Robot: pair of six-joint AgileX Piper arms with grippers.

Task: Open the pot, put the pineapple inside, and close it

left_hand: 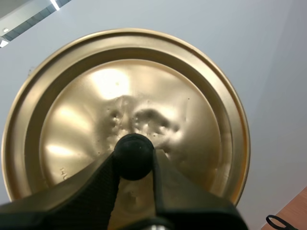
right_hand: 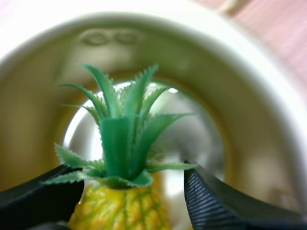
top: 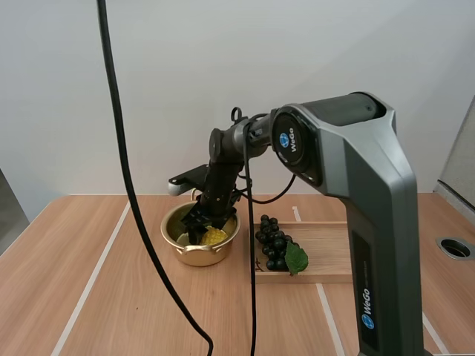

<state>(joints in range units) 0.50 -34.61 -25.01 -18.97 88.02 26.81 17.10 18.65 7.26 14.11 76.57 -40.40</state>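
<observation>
**A:** How many of each thing, biggest first?

**B:** There is one light wooden table [top: 74,297] and one grey right arm [top: 371,222] reaching across it. One shallow wooden tray [top: 326,245] stands just beside one round gold metal pot [top: 172,236]. There is also one round gold metal lid [left_hand: 144,72]. One bunch of dark grapes [top: 273,241] lies in the tray. Then come one yellow pineapple with a green leafy crown [right_hand: 120,208] and one black round knob [left_hand: 133,155] on the lid.

**A:** Where does the pineapple sit against the fingers?

**B:** It is down inside the uncovered pot [right_hand: 259,96], between the two ribbed black fingers [right_hand: 216,199] of the right gripper [right_hand: 133,166]. The fingers stand apart, one on each side of the fruit's body. A gap shows beside one finger. Whether the other touches the fruit cannot be told.

**A:** Which way does it point?

**B:** Its long axis runs across the fingers. The crown points toward the pot's side.

**A:** And the other arm?

**B:** The left gripper [left_hand: 133,157] has its fingers [left_hand: 96,187] pinched on the knob. It holds the lid with the top face turned toward that arm.
</observation>
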